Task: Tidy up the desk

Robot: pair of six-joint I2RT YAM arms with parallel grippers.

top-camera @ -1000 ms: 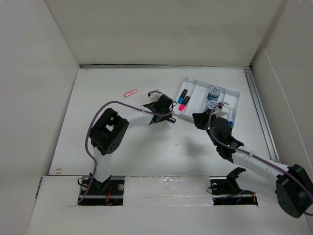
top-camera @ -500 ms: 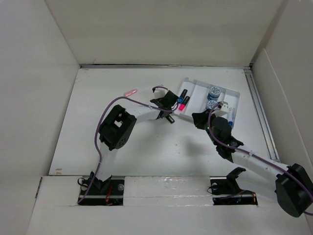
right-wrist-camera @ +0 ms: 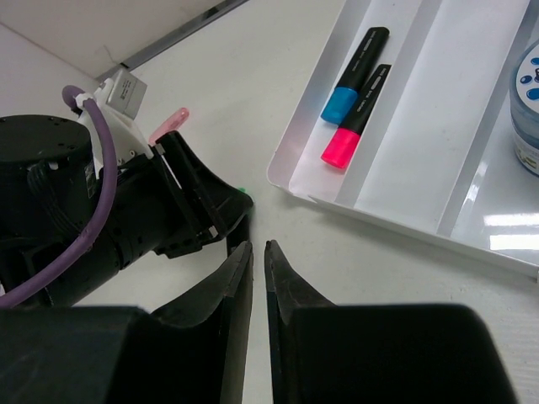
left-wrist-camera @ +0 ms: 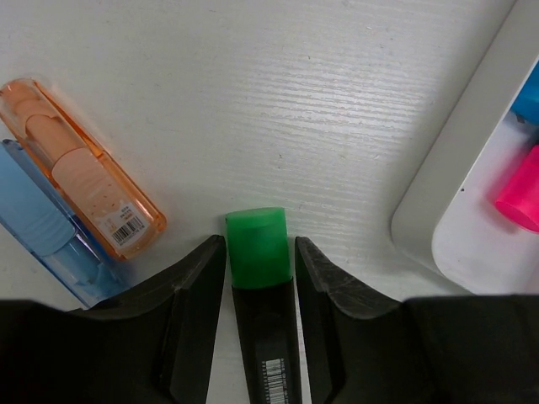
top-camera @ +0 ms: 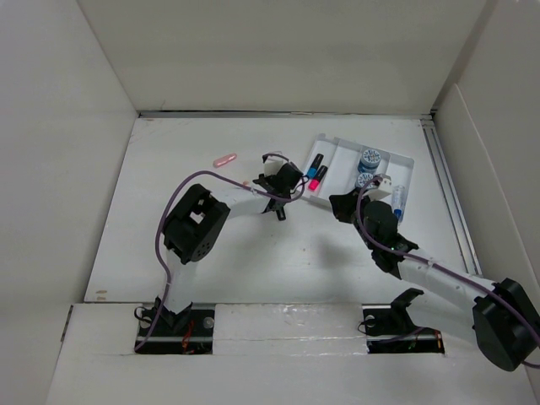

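The desk (top-camera: 211, 245) is a white tabletop walled by white panels. My left gripper (top-camera: 285, 180) is just left of the white compartment tray (top-camera: 403, 160). In the left wrist view this gripper (left-wrist-camera: 259, 238) is shut on a green-capped black highlighter (left-wrist-camera: 257, 252), low over the desk, with the tray's rim (left-wrist-camera: 446, 168) to its right. My right gripper (right-wrist-camera: 258, 244) is shut and empty, pointing at the left gripper from the tray's near side (top-camera: 342, 207). A blue-capped highlighter (right-wrist-camera: 349, 84) and a pink-capped one (right-wrist-camera: 354, 135) lie in the tray.
An orange clear case (left-wrist-camera: 80, 164) and a blue one (left-wrist-camera: 50, 227) lie on the desk left of the left gripper. A small pink item (top-camera: 224, 159) lies farther left. Two round blue-white containers (top-camera: 369, 159) and a pen (top-camera: 396, 202) sit in the tray.
My left gripper swung right toward the tray's corner, then came back left and slightly nearer. The right arm has barely moved.
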